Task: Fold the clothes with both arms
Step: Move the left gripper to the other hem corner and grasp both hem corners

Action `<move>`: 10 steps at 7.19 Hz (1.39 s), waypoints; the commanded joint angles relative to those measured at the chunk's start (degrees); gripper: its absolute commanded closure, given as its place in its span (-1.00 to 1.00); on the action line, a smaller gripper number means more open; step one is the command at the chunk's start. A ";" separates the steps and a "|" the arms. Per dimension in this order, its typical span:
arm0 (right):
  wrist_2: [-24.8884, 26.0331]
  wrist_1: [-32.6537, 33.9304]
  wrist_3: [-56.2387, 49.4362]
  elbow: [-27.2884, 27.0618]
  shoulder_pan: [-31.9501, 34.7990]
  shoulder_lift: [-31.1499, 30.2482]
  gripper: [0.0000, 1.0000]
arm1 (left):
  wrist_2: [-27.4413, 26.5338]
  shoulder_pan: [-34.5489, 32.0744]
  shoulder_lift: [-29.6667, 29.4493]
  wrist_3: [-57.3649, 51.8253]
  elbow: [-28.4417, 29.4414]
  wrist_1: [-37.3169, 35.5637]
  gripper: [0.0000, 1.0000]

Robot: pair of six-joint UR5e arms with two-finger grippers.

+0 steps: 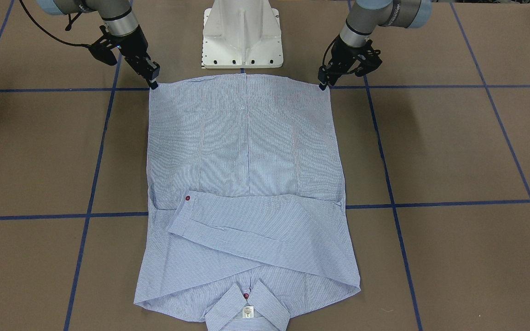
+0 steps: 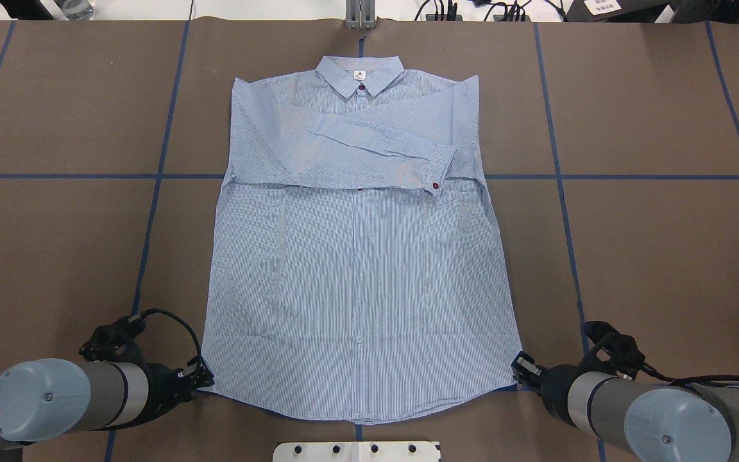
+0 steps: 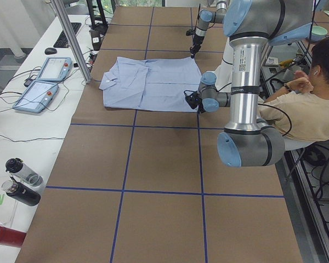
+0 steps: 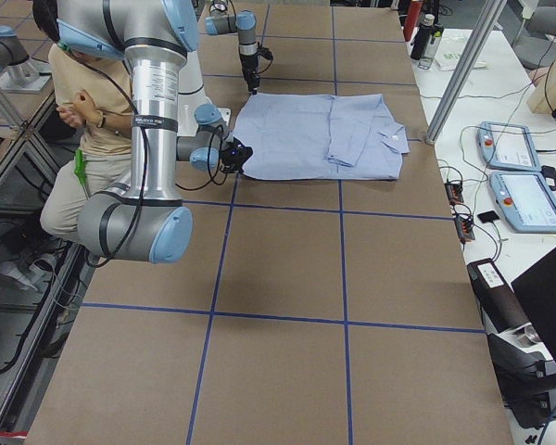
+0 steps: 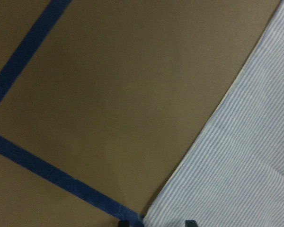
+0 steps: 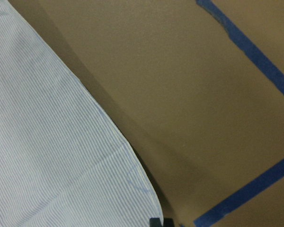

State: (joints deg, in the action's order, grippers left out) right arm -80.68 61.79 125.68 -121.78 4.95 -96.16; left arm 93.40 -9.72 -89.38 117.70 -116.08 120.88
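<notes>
**Left gripper** [image 2: 201, 378]: left of the pedestal base [image 2: 356, 451], low over the shirt's [image 2: 360, 269] left hem corner. In the wrist view its fingertips [image 5: 124, 221] stand apart with the corner's edge between them. By the look of it, nothing is clamped.

**Shirt:** lies flat, front up, directly beyond the base, with the sleeves [image 2: 376, 151] folded across the chest. Its long axis runs straight away from the base, hem nearest and collar [image 2: 360, 74] pointing away.

**Right gripper** [image 2: 518, 371]: right of the base, at the right hem corner. Its fingers are closed on the corner, holding it.

**Governing relation:** each arm is equally near its own corner, and the hem runs crosswise between them. The fold probably carries the hem away from the base, towards the collar.
</notes>
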 commanded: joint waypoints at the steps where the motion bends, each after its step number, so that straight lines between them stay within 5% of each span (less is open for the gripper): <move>1: 0.00 0.00 0.00 -0.04 0.06 -0.17 1.00 | -0.06 0.31 -0.10 -0.01 0.07 -0.03 0.10; 2: 0.00 0.00 0.00 -0.04 0.06 -0.17 1.00 | -0.06 0.23 -0.10 -0.01 0.07 -0.03 0.68; 3: 0.00 0.00 0.00 -0.04 0.06 -0.17 1.00 | -0.06 0.31 -0.18 -0.01 0.07 -0.03 1.00; 7: 0.00 -0.09 0.00 -0.39 0.23 -0.08 1.00 | -0.06 -0.39 0.86 -0.01 -3.17 -0.03 1.00; 10: -4.03 -0.09 0.09 -7.57 0.24 -5.15 1.00 | 0.38 0.14 4.89 0.51 -11.15 -0.03 1.00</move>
State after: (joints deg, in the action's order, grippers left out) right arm -82.99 61.70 125.74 -125.84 5.18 -98.67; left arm 93.53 -9.66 -86.75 118.03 -123.53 120.85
